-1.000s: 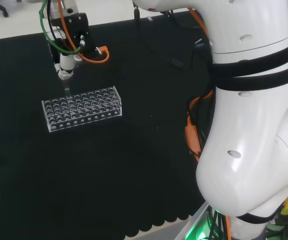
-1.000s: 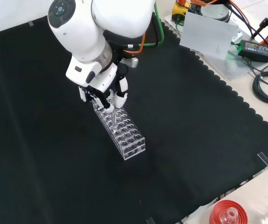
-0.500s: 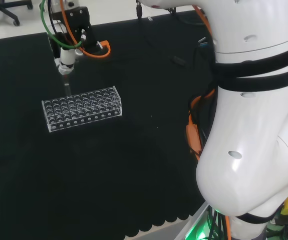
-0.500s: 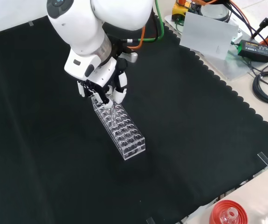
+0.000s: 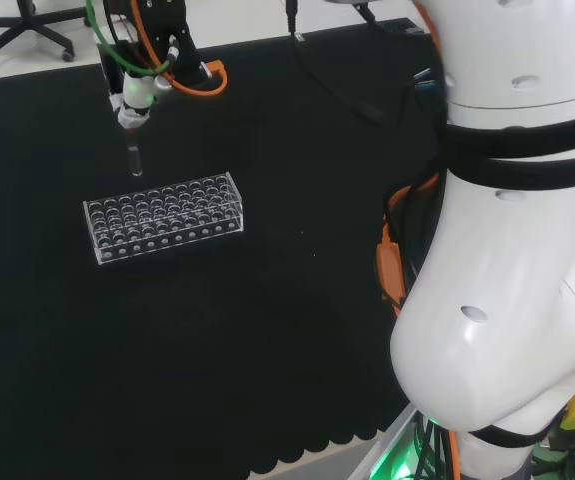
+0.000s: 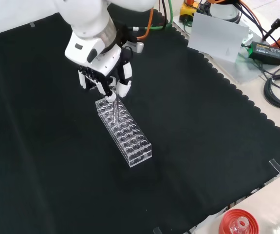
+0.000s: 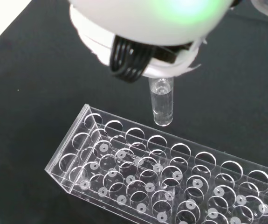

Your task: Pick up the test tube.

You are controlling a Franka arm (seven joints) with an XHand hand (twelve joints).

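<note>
The hand [image 6: 105,73] pinches the test tube [image 5: 134,158] in curled fingers, holding it upright. Its lower end hangs clear above the rack [image 5: 163,216] on the black cloth [image 6: 203,136]

Likely lab; clear tube rack [image 6: 124,132].

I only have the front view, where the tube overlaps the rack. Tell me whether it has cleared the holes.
Observer: Yes. In the head view the tube hangs with its bottom above the rack, black cloth between them.
Operator: Confirm the rack is empty.
Observer: The wrist view looks into the holes near the tube; those hold nothing.
Operator: Report the grip.
Observer: The hand pinches the tube's top; in the head view the tube hangs upright below the fingers.
</note>
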